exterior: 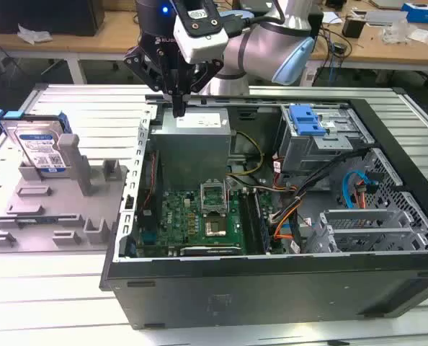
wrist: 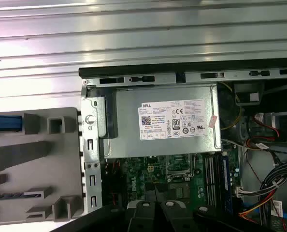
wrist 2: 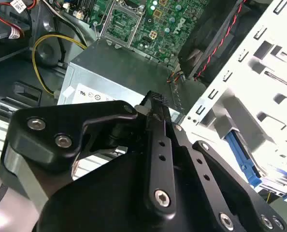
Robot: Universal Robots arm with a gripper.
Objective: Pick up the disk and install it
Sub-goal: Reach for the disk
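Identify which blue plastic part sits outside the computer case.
The bracket framing the disk, in the grey holder at the exterior view's left; the blue latch tops the drive cage inside.

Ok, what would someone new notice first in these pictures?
The open computer case sits mid-frame in the exterior view, green motherboard exposed. The gripper hangs over its grey power supply, empty. The disk stands in a grey holder at the exterior view's left.
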